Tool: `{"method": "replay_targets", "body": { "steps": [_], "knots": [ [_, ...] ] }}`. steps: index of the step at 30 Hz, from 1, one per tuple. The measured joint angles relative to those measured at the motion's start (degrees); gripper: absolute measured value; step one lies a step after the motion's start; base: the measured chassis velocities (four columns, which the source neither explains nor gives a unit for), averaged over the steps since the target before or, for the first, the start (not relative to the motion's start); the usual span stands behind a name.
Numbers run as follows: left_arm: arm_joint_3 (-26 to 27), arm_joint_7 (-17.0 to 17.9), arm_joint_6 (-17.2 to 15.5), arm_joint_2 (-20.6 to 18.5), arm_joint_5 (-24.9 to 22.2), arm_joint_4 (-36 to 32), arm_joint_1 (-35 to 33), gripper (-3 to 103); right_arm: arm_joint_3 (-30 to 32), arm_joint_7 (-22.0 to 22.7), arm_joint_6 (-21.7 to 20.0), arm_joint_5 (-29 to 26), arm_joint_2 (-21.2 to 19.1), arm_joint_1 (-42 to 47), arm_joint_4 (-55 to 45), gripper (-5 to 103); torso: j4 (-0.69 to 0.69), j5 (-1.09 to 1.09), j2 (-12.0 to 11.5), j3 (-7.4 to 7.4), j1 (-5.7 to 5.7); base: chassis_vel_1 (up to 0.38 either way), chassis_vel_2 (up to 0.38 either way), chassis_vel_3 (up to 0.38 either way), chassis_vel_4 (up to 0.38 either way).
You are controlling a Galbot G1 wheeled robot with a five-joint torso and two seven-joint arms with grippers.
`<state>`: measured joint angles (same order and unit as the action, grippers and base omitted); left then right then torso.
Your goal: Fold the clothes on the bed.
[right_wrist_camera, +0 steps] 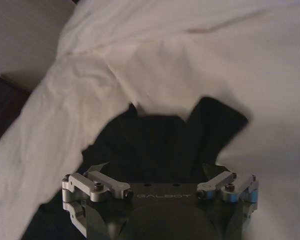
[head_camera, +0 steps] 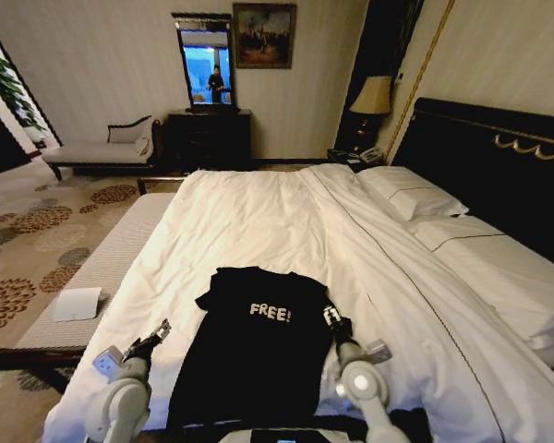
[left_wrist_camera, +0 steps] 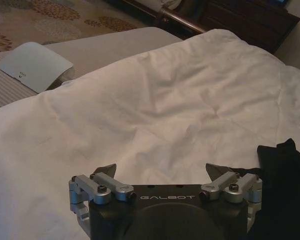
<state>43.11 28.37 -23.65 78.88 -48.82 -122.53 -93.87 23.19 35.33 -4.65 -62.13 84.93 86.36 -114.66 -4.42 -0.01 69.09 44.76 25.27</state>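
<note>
The black T-shirt (head_camera: 258, 355) with white "FREE!" lettering lies flat on the white duvet of the bed (head_camera: 286, 217), near the edge closest to me. My left gripper (head_camera: 153, 339) hovers just off the shirt's left side, open and holding nothing. In the left wrist view this gripper (left_wrist_camera: 161, 170) is over bare duvet, with a shirt sleeve (left_wrist_camera: 285, 175) beside one finger. At the shirt's right sleeve my right gripper (head_camera: 332, 318) is also open. The right wrist view shows that gripper (right_wrist_camera: 156, 167) spread over the black fabric (right_wrist_camera: 160, 132), its fingers not closed on it.
A padded bench (head_camera: 102, 263) runs along the bed's left side with a white flat device (head_camera: 78, 303) (left_wrist_camera: 35, 65) on it. Pillows (head_camera: 411, 194) and a dark headboard (head_camera: 499, 157) stand on the right. A chaise (head_camera: 102, 148) and a dresser (head_camera: 210, 138) stand by the far wall.
</note>
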Motion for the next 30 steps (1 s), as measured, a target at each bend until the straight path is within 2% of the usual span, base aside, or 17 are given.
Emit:
{"method": "replay_targets", "body": {
  "steps": [8, 22, 23, 24, 27, 30],
  "knots": [
    [0.16, 0.00, 0.21, 0.02, 0.05, 0.03, -0.25, 100, 0.58, 0.00, 0.81, 0.28, 0.70, -3.34, 4.46, 100, 0.00, 0.00, 0.00, 0.00, 0.00, 0.000, 0.000, 0.000, 0.000],
    [-0.18, -0.01, 0.25, 0.21, 0.27, 0.48, 0.11, 100, 2.80, 0.16, 0.87, -1.55, 0.09, -5.77, 6.69, 101, 0.00, 0.00, 0.00, 0.00, 0.01, 0.000, 0.000, 0.000, 0.000],
    [-0.19, -0.02, 0.25, 0.22, 0.28, 0.49, 0.12, 100, 2.88, 0.16, 0.89, -1.69, 0.09, -6.01, 6.95, 97, 0.00, 0.00, 0.00, 0.00, 0.01, 0.000, 0.000, 0.000, 0.000],
    [-0.19, -0.02, 0.25, 0.22, 0.28, 0.49, 0.12, 100, 2.88, 0.16, 0.89, -1.69, 0.09, -6.01, 6.95, 97, 0.00, 0.00, 0.00, 0.00, 0.01, 0.000, 0.000, 0.000, 0.000],
    [-0.19, -0.02, 0.25, 0.23, 0.32, 0.49, 0.06, 100, 3.04, 0.14, 0.94, -2.05, 0.26, -6.51, 7.38, 82, 0.00, 0.00, 0.00, 0.00, 0.01, 0.000, 0.000, 0.000, 0.000],
    [-0.18, -0.02, 0.26, 0.23, 0.33, 0.49, 0.03, 100, 3.04, 0.12, 0.95, -2.07, 0.37, -6.55, 7.39, 77, 0.00, 0.01, 0.00, 0.00, 0.01, 0.000, 0.000, 0.000, 0.000]
  ]
}}
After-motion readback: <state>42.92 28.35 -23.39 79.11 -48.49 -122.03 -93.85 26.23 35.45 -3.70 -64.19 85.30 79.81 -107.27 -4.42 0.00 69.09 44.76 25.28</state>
